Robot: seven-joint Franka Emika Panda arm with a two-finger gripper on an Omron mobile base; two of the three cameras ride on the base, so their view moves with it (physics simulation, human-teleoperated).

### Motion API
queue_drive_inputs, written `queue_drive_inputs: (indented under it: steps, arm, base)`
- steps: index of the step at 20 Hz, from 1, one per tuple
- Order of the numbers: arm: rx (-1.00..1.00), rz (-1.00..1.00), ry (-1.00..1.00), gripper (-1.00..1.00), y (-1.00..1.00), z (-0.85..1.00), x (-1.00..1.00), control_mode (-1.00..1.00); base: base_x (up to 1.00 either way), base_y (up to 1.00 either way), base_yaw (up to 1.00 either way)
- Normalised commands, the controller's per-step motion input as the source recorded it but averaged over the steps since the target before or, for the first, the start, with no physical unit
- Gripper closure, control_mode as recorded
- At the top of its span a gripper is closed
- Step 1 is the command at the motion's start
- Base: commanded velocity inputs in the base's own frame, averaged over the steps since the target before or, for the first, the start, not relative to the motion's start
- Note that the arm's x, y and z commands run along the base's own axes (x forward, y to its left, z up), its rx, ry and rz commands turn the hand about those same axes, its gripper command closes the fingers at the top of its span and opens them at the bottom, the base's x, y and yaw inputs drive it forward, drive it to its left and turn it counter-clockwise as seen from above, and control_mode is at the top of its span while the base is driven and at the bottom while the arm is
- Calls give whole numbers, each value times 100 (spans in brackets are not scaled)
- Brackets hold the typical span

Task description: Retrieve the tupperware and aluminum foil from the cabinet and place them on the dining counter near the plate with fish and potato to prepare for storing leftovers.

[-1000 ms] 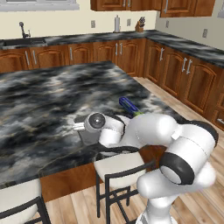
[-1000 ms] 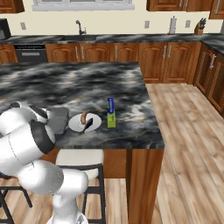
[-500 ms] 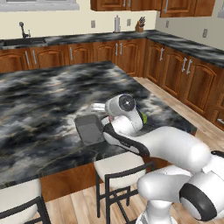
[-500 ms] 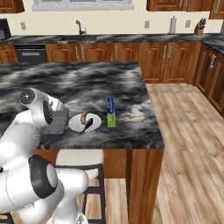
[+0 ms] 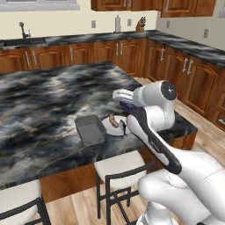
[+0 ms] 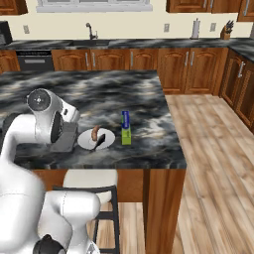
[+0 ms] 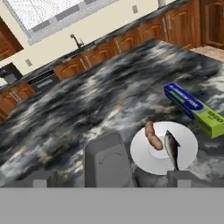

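The end effector (image 7: pixel 109 181) stands released above the table (image 7: pixel 87 109); the tupperware (image 7: pixel 107 164) lies just below it, left of the plate (image 7: pixel 164 148), apparently already placed

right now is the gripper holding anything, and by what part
Nothing is held. The gripper has its jaws open above the tupperware, which sits on the dining counter beside the plate.

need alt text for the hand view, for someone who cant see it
Looking down at a black-and-grey marbled dining counter, where a grey tupperware, a white plate holding fish and potato, and a blue-and-green aluminum foil box lie in a row. The open gripper hangs above them, holding nothing. Wooden cabinets and a window stand behind.
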Motion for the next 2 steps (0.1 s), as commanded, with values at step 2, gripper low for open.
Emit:
queue_drive_inputs:
  steps: [2]
  arm:
    - [40,0,-2,-100,-100,0,-41,-100]
  base:
    - [0,0,0]
